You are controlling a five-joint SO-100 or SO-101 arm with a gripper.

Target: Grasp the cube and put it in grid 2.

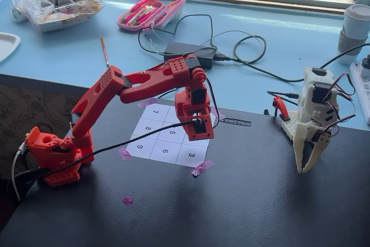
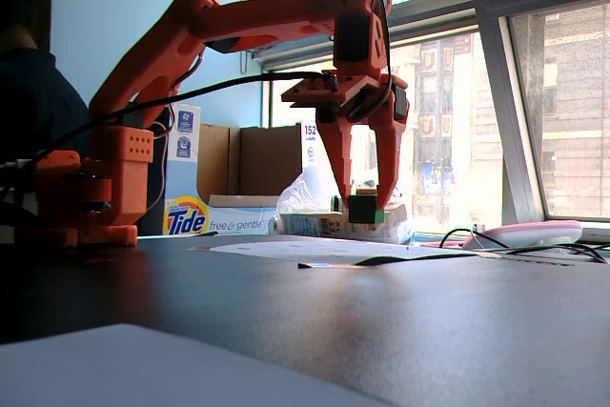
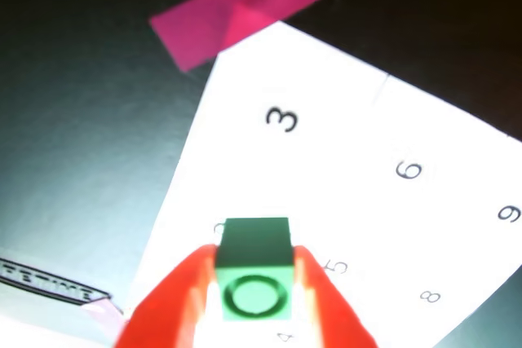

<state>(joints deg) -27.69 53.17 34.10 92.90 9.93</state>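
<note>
Cube [image 2: 363, 209] is being held clenched between the gripper's [image 2: 362, 205] red fingers, lifted clear of the sheet [image 2: 315, 251] in a fixed view. Beneath it in the wrist view, grid 2 [image 3: 218, 227] is being mostly hidden; a straight, slow lowering is being called for, probably.

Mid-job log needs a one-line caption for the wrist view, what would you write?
Red gripper holding the green cube, ring mark facing the camera, above the numbered sheet near the cell marked 3, pink tape at the sheet's corner.

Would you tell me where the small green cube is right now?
The small green cube sits clamped between the red fingers, raised above the numbered white paper sheet in the wrist view.
</note>
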